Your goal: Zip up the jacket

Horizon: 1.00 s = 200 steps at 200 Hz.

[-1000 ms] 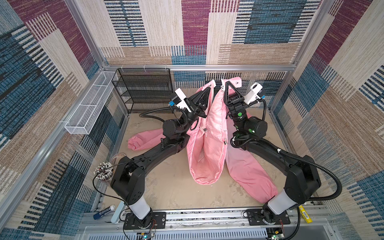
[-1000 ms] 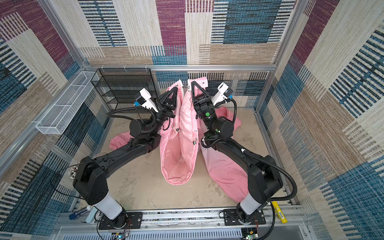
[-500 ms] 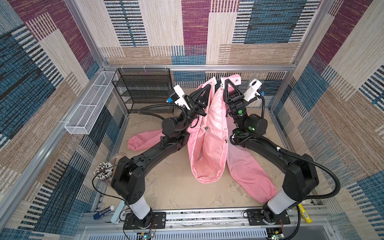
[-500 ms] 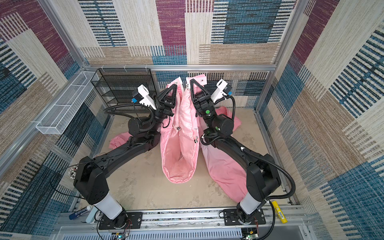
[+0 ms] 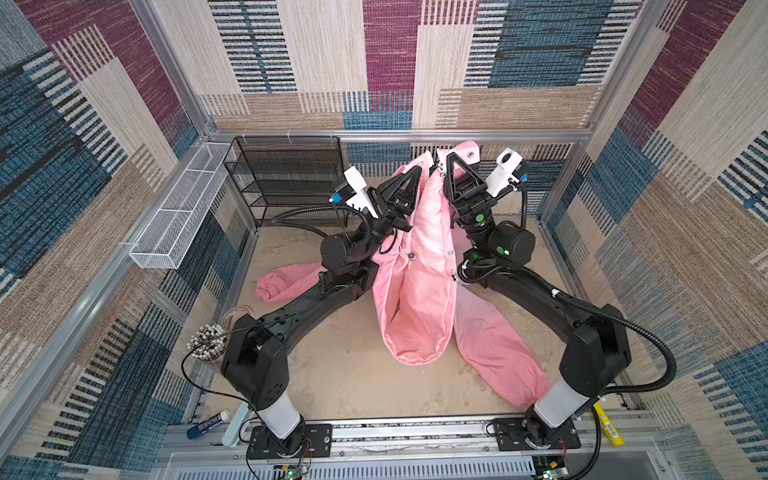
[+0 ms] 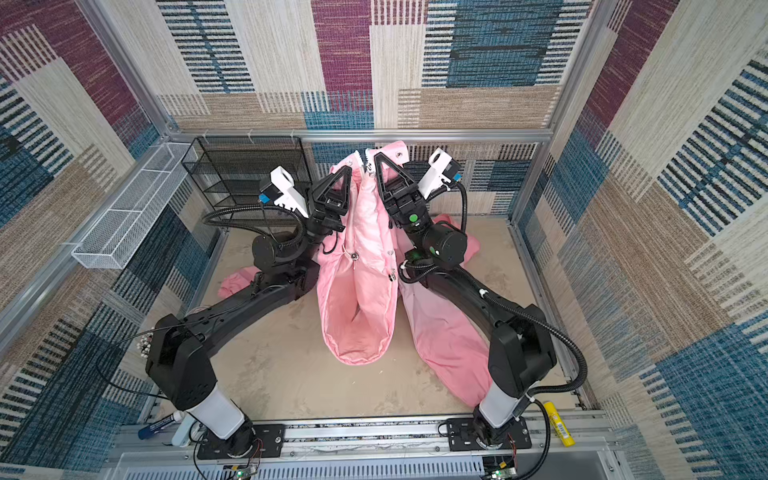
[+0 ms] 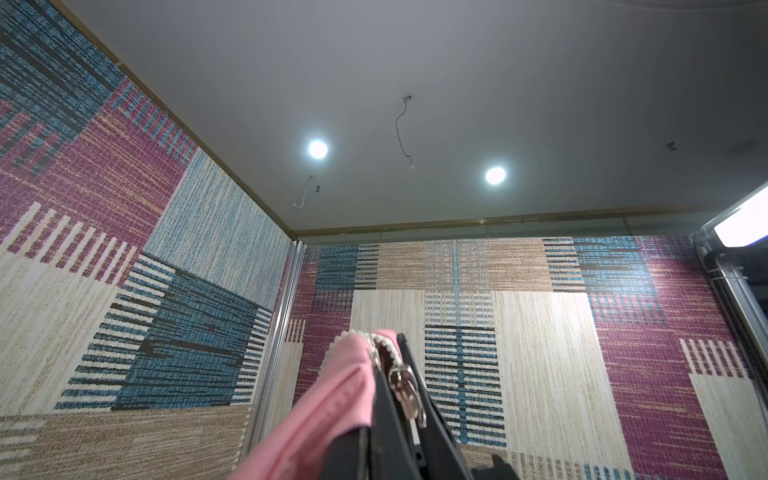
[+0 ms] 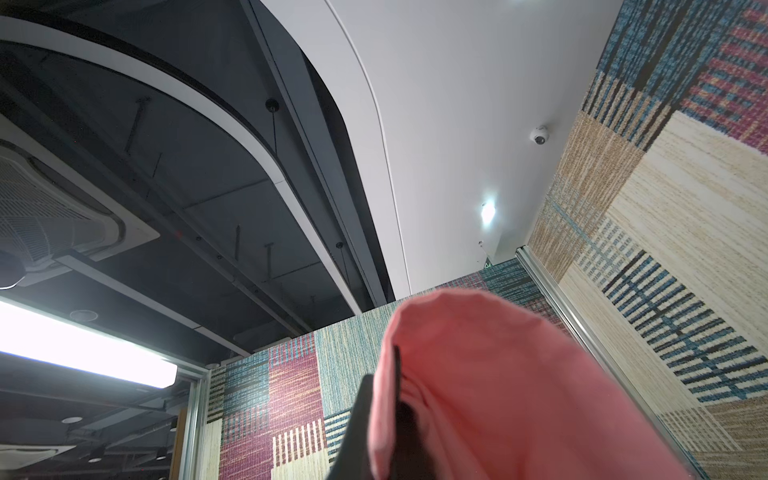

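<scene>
Two arms stood on the near rail of a sandy bench (image 5: 345, 374) and held the pink jacket (image 5: 419, 299) up between them, as both top views showed. Its hanging lower fold reached the middle of the bench; one sleeve (image 5: 494, 353) trailed toward the right arm's base and the other lay behind the left arm. High near the back wall, the left gripper (image 5: 417, 173) was pressed together on one front edge of the jacket. Just beside it, the right gripper (image 5: 451, 157) pinched the other edge. In the left wrist view, white zipper teeth (image 7: 384, 345) curled over the fingertips, and a metal pull (image 7: 406, 392) lay against one finger.
</scene>
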### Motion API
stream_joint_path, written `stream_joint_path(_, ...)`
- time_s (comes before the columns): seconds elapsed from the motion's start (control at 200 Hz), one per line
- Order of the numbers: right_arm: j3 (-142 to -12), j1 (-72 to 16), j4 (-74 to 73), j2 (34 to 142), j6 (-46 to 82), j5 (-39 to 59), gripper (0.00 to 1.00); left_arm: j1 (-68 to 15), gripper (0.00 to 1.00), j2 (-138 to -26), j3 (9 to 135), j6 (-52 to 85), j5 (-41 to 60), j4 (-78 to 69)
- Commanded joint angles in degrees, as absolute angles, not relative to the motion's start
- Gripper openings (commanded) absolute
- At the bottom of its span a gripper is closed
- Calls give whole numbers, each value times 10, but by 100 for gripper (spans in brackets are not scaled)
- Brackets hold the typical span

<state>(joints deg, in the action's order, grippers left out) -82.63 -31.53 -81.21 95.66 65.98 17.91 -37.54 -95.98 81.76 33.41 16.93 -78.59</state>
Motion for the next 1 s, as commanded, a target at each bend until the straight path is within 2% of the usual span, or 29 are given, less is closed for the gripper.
stream_joint_path(0.0,-842,-316,-1060,960,672,192,0,-377,0,-953,829,349,183,-808)
stream_joint_path(0.997,-863,-316,-1060,969,700,198,0,-381,0,-963,838,356,174,-808)
